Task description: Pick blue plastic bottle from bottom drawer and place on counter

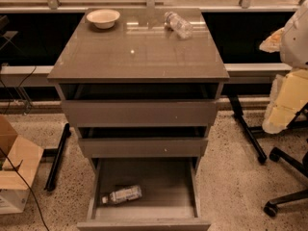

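Note:
The blue plastic bottle (pixel 122 195) lies on its side at the front left of the open bottom drawer (pixel 163 177), cap pointing left. The counter (pixel 139 52) tops the three-drawer cabinet. My arm shows as a white and pale yellow shape at the right edge. The gripper (pixel 285 105) seems to be its lower pale part, well to the right of the cabinet, above counter height. It is far from the bottle and holds nothing that I can see.
A white bowl (pixel 103 18) and a clear ribbed bottle (pixel 178 24) sit at the back of the counter. The two upper drawers are slightly open. A cardboard box (pixel 14 167) stands on the floor at left, and an office chair base (pixel 288 186) at right.

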